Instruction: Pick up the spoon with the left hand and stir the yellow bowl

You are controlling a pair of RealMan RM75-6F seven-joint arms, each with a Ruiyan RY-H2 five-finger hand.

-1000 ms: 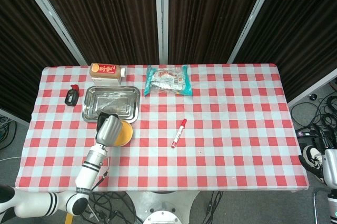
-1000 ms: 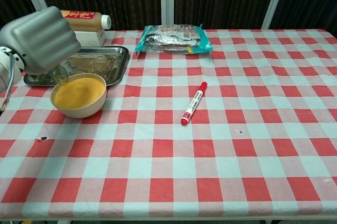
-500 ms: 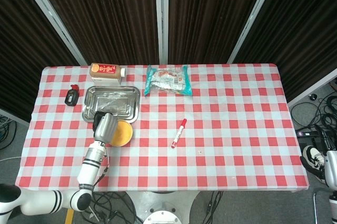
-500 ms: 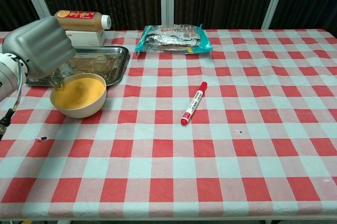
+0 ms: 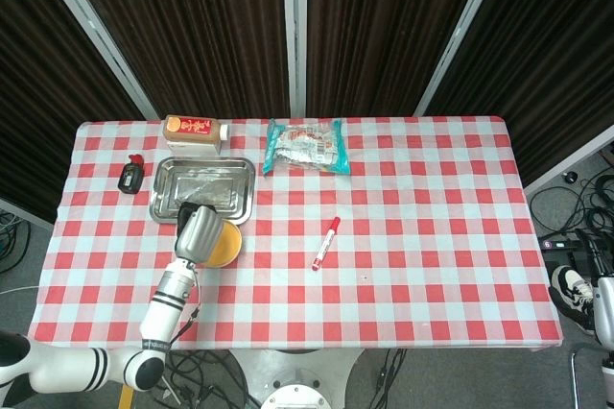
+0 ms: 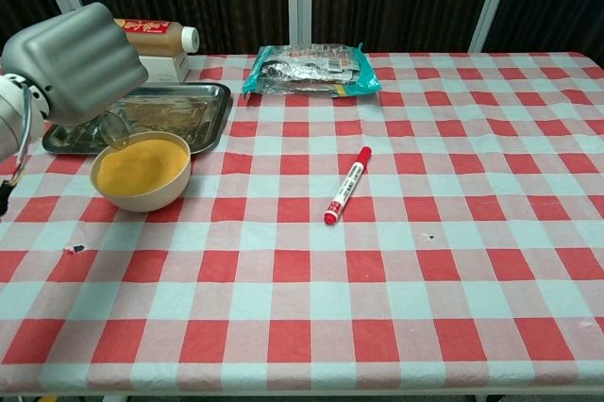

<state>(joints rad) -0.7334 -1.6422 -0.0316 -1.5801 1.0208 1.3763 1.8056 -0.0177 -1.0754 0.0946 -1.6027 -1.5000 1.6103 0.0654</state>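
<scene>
Grey left hand: the left hand [image 6: 74,62] is a closed fist above the far-left rim of the yellow bowl [image 6: 142,171]; it holds the spoon [image 6: 114,128], a clear one whose tip reaches the bowl's edge.
Right hand: partly visible at the right edge of the head view.
Step in hand: I judge the stirring is under way, since the spoon is already lifted and dipped at the bowl.
Next move: it calls for small circles inside the rim, with the tip kept low and the bowl not pushed toward the metal tray [image 6: 203,100] just behind it.
Writing: the bottle [image 6: 156,36] has a red label with pale characters, too small to read; the silver packet [image 6: 311,67] print is also unreadable.
Other things: a red marker [image 6: 347,185] lies well apart on the checked tablecloth [image 6: 425,308]; a small black object [image 5: 129,176] sits left of the tray.
</scene>
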